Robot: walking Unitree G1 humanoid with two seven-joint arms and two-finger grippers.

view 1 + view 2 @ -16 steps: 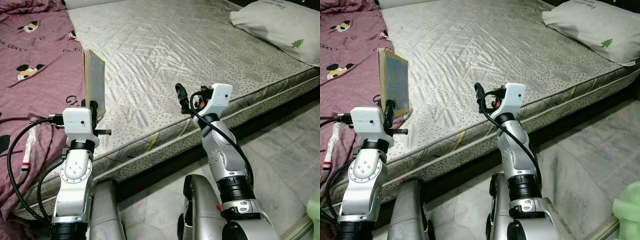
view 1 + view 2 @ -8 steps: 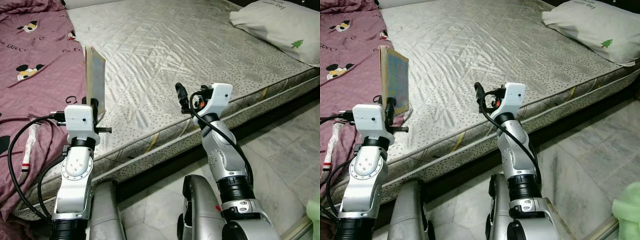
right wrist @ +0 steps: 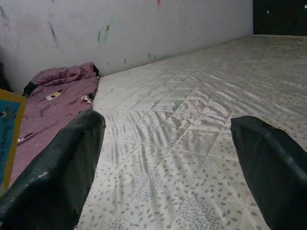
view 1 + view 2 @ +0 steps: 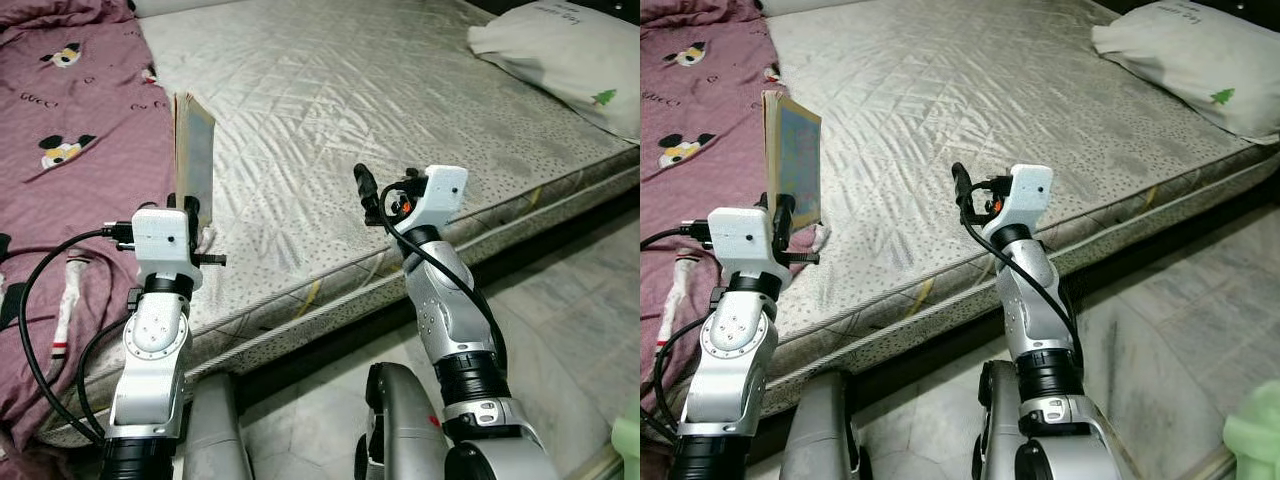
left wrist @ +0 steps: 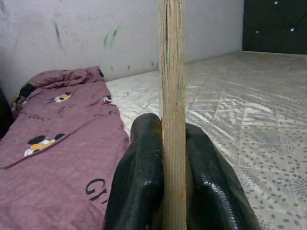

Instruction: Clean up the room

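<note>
Here the left gripper (image 5: 173, 191) is clamped on a thin book (image 4: 792, 170), its two black fingers (image 5: 141, 182) pressed against either side of the book's lower edge. The book stands upright above that gripper, raised over the near left part of the mattress (image 4: 380, 110), with its blue cover facing the robot's right and its yellowish page edges turned toward the robot. In the left wrist view the book shows edge-on as a narrow tan strip rising straight up from between the fingers.

The right gripper (image 3: 168, 158) is held up over the front edge of the mattress, well apart from the book, its fingers (image 3: 57, 167) spread wide with nothing between them; a corner of the blue cover shows at the edge of its wrist view.

A purple blanket (image 4: 70, 120) with cartoon prints lies along the left side of the bed, just beside the book. A white pillow (image 4: 560, 55) with a small green tree mark rests at the far right corner of the mattress. Grey marble floor (image 4: 570, 300) runs beside the bed.
</note>
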